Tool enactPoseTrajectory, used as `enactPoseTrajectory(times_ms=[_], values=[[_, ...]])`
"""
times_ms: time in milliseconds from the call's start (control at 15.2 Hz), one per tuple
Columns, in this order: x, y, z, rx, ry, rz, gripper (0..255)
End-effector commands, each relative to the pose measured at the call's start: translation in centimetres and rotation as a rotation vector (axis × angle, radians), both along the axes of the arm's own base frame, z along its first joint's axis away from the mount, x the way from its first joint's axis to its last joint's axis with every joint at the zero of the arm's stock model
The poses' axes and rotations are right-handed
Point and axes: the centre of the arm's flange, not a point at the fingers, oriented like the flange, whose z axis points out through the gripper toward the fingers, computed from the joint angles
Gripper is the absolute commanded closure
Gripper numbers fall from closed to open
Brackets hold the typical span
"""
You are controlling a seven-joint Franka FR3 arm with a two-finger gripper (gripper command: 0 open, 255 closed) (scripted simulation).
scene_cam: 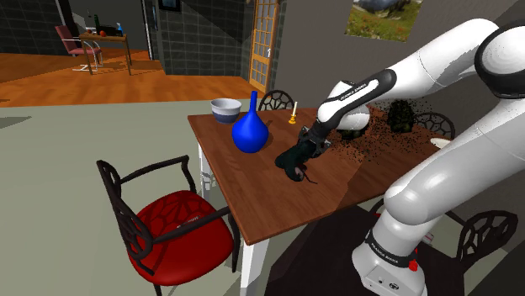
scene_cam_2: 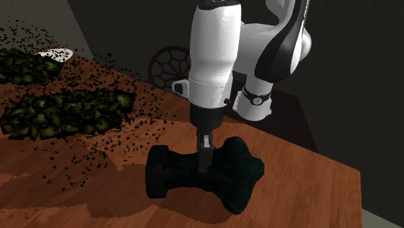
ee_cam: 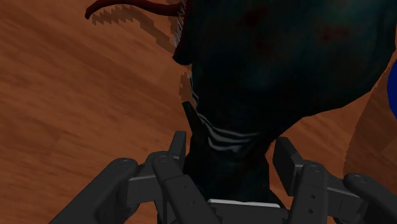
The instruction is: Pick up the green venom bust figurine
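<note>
The venom bust figurine (scene_cam: 291, 161) is very dark green, almost black, with a red tongue curling out onto the wood. It sits low on the brown wooden table (scene_cam: 252, 198), near the middle. My gripper (scene_cam: 303, 151) comes down on it from above. In the wrist view the two black fingers (ee_cam: 177, 149) stand open on both sides of the figurine's (ee_cam: 280, 57) narrow striped part, with the gripper (ee_cam: 230, 147) not yet shut on it. The second exterior view shows one finger (scene_cam_2: 204, 152) across the waist of the figurine (scene_cam_2: 236, 178), whose underside seems to rest on the tabletop.
A blue vase (scene_cam: 250, 130) stands just beyond the figurine toward the shoulder view's left, with a grey bowl (scene_cam: 225, 109) and a small yellow candle holder (scene_cam: 293, 114) further back. A scattered dark leafy plant (scene_cam: 400, 118) covers the table's far right. A red-seated chair (scene_cam: 181, 223) stands by the near edge.
</note>
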Motion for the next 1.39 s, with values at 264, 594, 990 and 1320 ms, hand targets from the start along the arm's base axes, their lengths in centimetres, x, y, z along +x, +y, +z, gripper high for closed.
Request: enactPoseTrajectory(times_ms=[264, 594, 990, 1320], values=[[0.0, 0.0, -0.1, 0.000, 0.001, 0.000, 255], [0.1, 0.0, 2.0, 0.000, 0.001, 0.000, 255], [0.1, 0.0, 5.2, 0.000, 0.001, 0.000, 255], [0.1, 0.0, 7.8, 0.000, 0.001, 0.000, 255]])
